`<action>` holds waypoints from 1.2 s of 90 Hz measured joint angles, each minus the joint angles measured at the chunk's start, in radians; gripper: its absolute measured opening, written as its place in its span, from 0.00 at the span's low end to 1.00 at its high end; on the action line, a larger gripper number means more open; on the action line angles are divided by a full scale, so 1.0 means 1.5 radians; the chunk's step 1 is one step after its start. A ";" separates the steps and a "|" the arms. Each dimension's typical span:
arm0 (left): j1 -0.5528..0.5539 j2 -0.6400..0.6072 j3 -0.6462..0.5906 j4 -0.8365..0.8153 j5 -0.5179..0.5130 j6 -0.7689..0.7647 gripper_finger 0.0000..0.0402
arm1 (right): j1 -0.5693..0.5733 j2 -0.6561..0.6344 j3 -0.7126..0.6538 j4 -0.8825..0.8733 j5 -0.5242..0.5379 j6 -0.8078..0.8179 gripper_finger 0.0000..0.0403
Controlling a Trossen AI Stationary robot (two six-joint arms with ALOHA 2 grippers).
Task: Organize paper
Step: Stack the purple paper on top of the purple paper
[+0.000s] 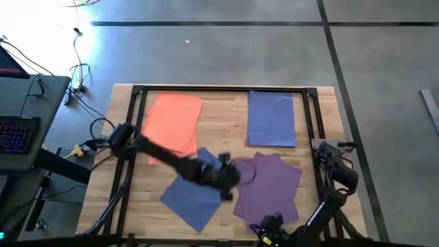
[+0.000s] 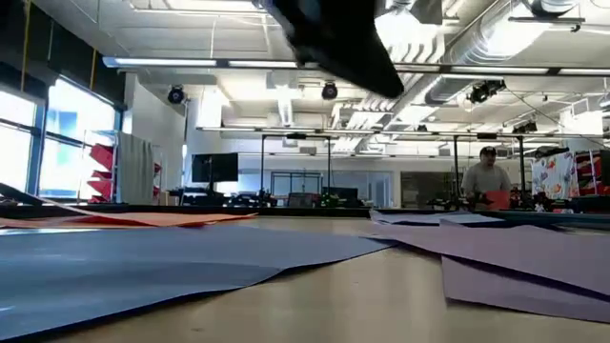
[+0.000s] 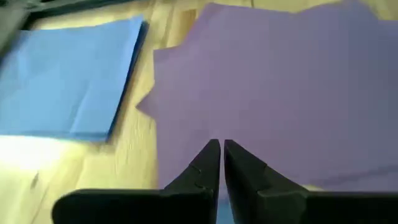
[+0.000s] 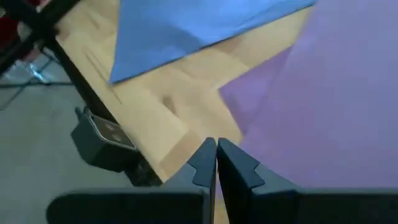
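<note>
purple sheets (image 1: 271, 184) lower right look thin, floppy, slippery; pinch a loose corner. left gripper (image 3: 219, 149) and right gripper (image 4: 215, 148) both closed, empty.

A big open robotics lab or workshop — bare grey concrete floor (image 1: 226, 48), exposed silver ceiling ducts (image 2: 448, 48), long strip lights (image 2: 286, 65). Black metal-framed workbenches (image 2: 295, 167) stand far back, a person in a dark cap (image 2: 487, 177) beside them — a backlit keyboard (image 1: 15, 134) sits off the pale wooden tabletop (image 1: 226, 130).

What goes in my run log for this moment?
left gripper shut, over purple sheets | right gripper shut, table's near edge | orange, blue stacks apart
</note>
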 joint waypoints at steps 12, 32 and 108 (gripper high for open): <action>0.093 0.055 0.003 0.127 0.172 0.045 0.00 | -0.005 0.012 0.000 -0.005 -0.030 0.051 0.00; 0.167 0.146 0.001 0.235 0.241 0.057 0.00 | 0.006 0.013 0.000 -0.042 -0.013 0.164 0.00; 0.207 0.277 0.149 0.052 0.227 0.041 0.00 | -0.014 0.021 0.000 -0.079 -0.252 0.197 0.00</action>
